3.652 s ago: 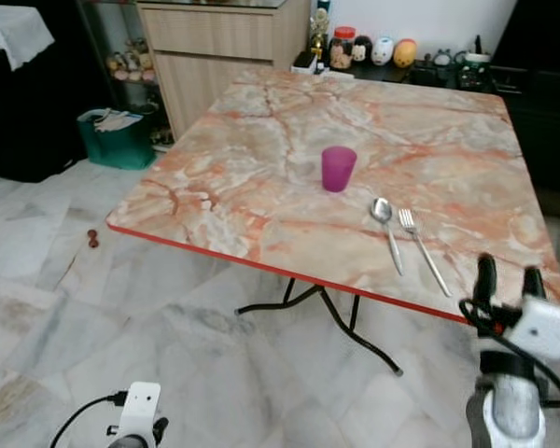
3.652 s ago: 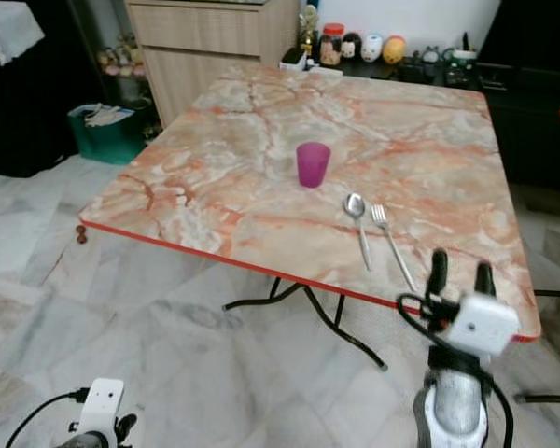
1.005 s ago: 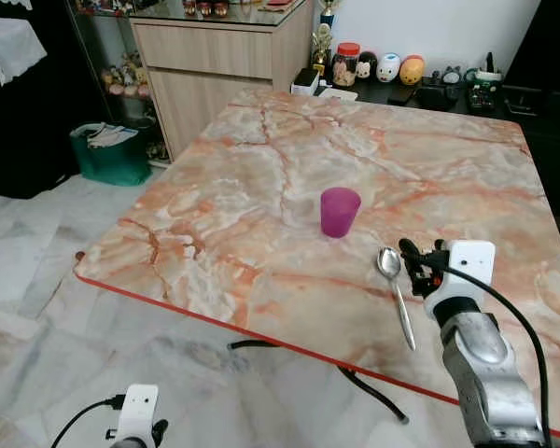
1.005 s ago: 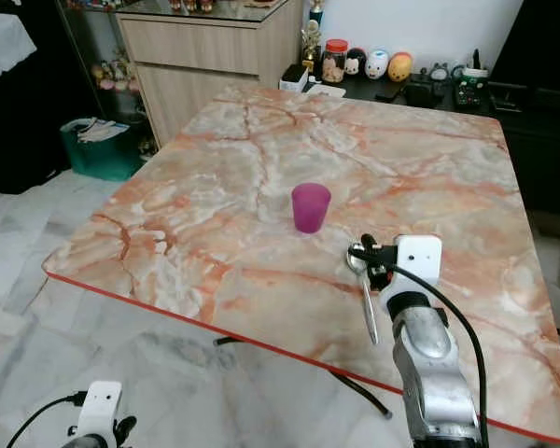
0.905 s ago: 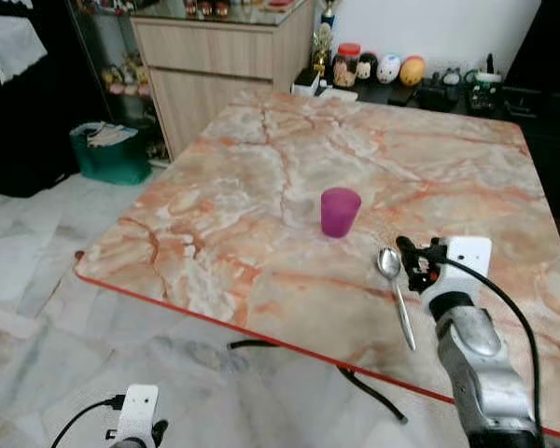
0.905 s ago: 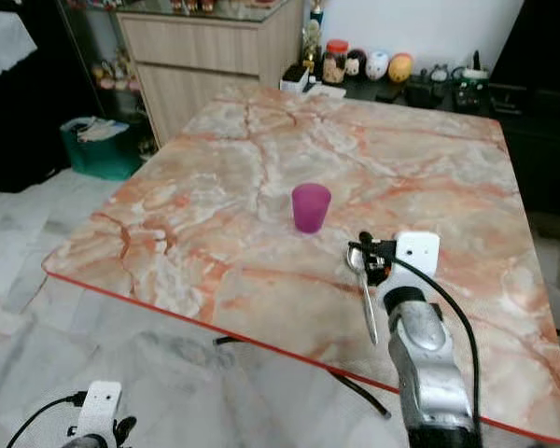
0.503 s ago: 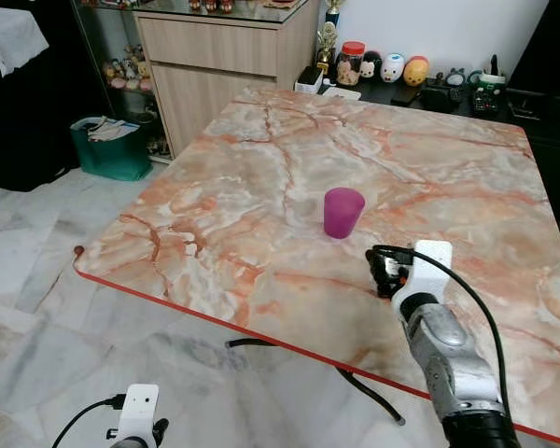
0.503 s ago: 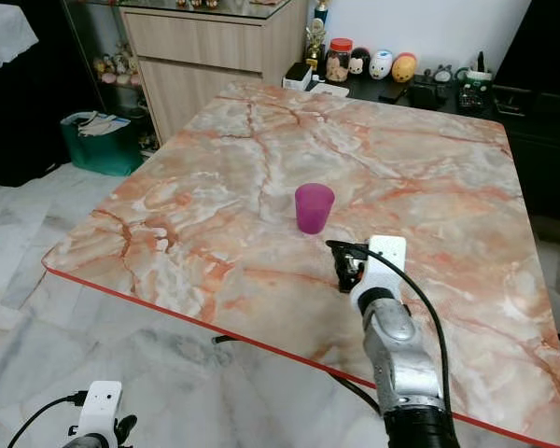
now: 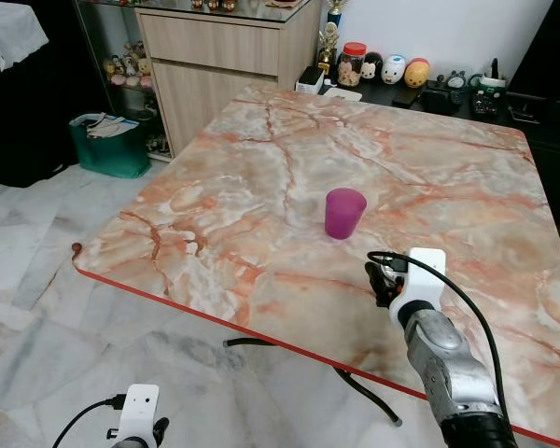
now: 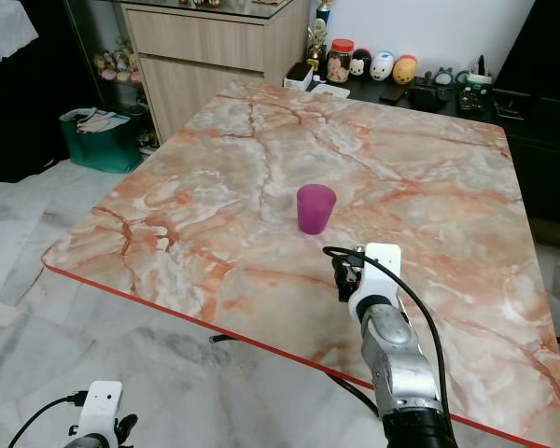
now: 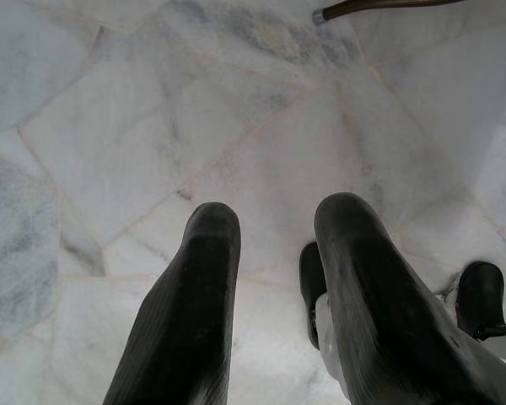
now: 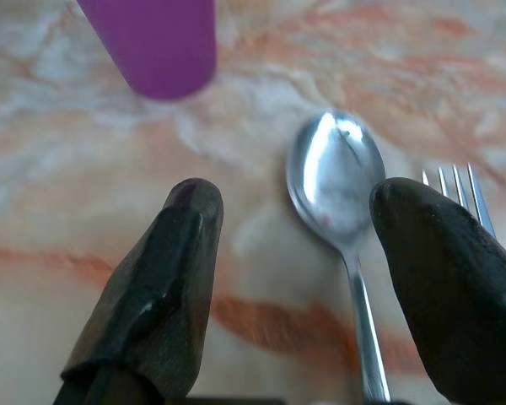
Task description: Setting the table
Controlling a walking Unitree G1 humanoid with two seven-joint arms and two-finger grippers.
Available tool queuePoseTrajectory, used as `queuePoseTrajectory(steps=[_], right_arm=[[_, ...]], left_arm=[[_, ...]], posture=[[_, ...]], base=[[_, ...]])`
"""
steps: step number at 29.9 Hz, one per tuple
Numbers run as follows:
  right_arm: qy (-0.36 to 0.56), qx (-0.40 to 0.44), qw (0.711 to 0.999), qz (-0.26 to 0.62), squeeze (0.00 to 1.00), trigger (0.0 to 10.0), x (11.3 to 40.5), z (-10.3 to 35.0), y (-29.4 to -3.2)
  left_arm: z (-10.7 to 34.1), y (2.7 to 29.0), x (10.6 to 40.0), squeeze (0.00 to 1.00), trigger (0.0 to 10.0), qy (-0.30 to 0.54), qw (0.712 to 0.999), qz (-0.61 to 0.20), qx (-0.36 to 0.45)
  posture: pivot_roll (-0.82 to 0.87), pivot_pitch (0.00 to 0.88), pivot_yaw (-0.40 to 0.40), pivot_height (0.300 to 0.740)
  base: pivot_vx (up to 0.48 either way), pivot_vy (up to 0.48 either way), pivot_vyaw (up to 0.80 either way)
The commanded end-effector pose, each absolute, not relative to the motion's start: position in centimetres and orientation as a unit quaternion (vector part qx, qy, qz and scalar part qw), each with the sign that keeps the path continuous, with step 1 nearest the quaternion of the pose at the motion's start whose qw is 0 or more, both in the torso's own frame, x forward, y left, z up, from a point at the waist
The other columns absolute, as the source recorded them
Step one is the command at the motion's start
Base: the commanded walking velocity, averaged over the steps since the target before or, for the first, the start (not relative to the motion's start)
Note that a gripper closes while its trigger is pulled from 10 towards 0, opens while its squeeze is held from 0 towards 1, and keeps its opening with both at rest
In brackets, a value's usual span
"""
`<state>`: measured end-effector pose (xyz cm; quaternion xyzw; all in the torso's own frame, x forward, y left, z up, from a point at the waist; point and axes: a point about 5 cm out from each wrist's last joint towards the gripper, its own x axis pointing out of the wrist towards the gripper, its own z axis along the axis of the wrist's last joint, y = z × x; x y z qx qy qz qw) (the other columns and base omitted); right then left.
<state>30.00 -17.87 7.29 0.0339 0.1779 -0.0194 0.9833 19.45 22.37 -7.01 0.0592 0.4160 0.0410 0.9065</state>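
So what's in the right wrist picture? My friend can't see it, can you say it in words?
The right gripper is open just above a marble table, with a shiny spoon lying between its two black fingers. A fork peeks out beside one finger, and a purple cup stands just beyond the spoon.

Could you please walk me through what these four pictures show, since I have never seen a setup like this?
This is a wheeled robot with two silver arms, each ending in two long black fingers. The two wide pictures come from a stereo camera on its head, looking down at a marble-patterned table. The other two come from cameras on its wrists, looking along the fingers.

On the table stand a purple cup and, seen from the right wrist, a spoon with a fork beside it. The right gripper hovers open over the spoon, holding nothing. The left gripper hangs idle, open, above the pale tiled floor.
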Motion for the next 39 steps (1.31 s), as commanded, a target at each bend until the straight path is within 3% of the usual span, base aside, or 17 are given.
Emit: queuePoseTrajectory(steps=[1,39], right_arm=[[0.179,0.034,0.983,-0.027,0.00,10.0,29.9,7.4,-18.3],[0.225,0.050,0.973,-0.025,0.00,10.0,29.4,4.2,-18.6]], left_arm=[[-7.2,22.1,19.1,0.00,10.0,0.420,0.905,0.035,0.061],[-7.3,21.4,19.2,0.00,10.0,0.417,0.906,0.022,0.069]], posture=[[0.07,0.000,-0.047,0.731],[0.06,0.000,-0.035,0.731]], base=[[0.000,0.000,0.00],[0.000,0.000,0.00]])
